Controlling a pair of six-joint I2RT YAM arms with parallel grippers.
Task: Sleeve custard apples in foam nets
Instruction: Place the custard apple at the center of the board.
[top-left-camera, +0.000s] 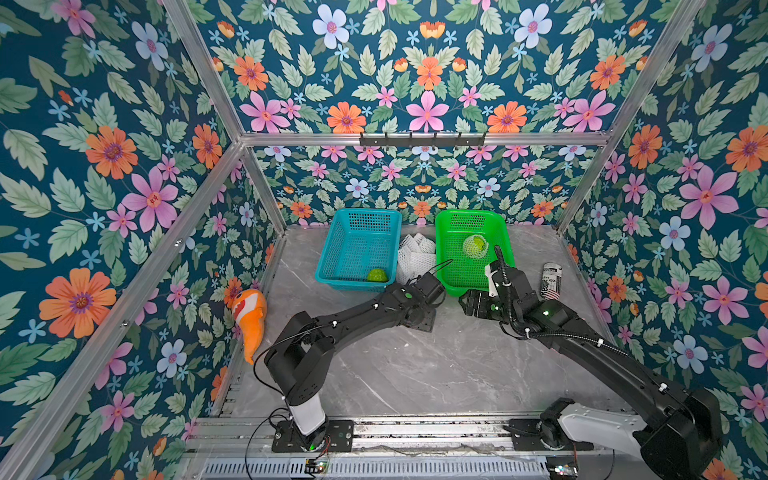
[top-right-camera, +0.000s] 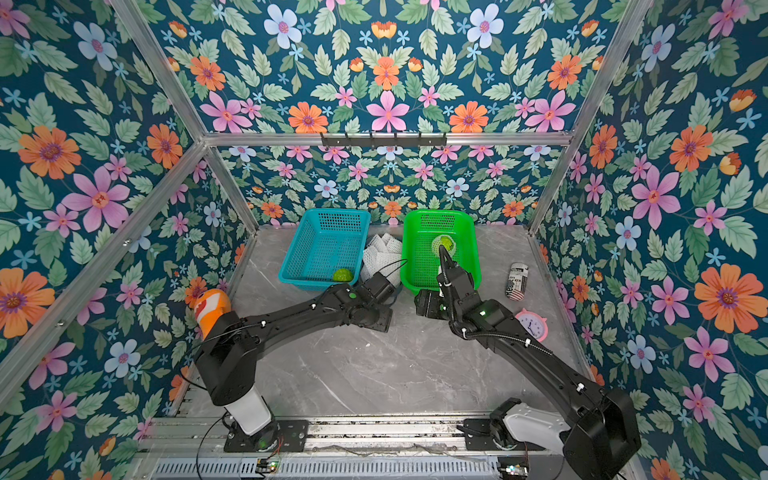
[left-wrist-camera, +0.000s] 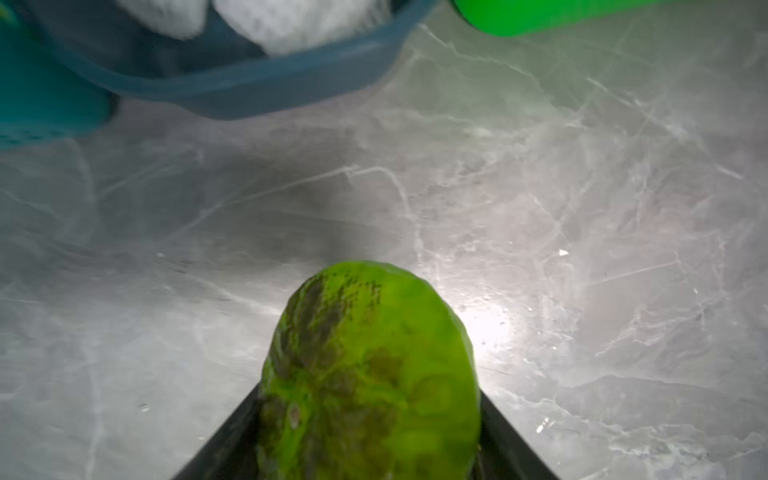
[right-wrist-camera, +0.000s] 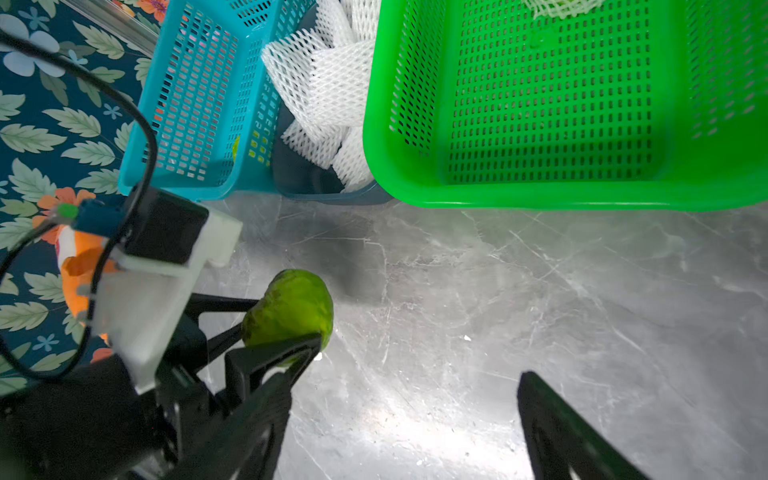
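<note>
Left wrist view: a bare custard apple (left-wrist-camera: 370, 374) fills the lower middle, gripped between the left jaws, over the grey marble worktop (left-wrist-camera: 582, 249).
Held custard apple: in front of the green basket (top-left-camera: 471, 212), off its near left corner. Whether it touches the worktop I cannot tell.
Left jaws: clenched on that fruit, one finger on each side of it.
Right jaws: spread wide with nothing between them, over bare worktop just in front of the green basket.
Sleeved custard apple (top-left-camera: 477, 245): inside the green basket, toward its far wall, wrapped in a foam net (top-left-camera: 468, 250).
Third custard apple (top-left-camera: 377, 275): bare, in the blue basket (top-left-camera: 368, 211), at the near corner closest to the green basket.
Foam nets (top-left-camera: 415, 253): a white heap in a dark bowl (left-wrist-camera: 249, 83) set against the green basket's left side, between it and the blue basket.
Printed can (top-left-camera: 552, 282): lying to the right of the green basket, apart from it.
Pink clock (top-right-camera: 532, 326): right of the green basket and nearer the arms than the can.
Clownfish plush (top-left-camera: 249, 311): well to the left of the green basket, against the side wall.
</note>
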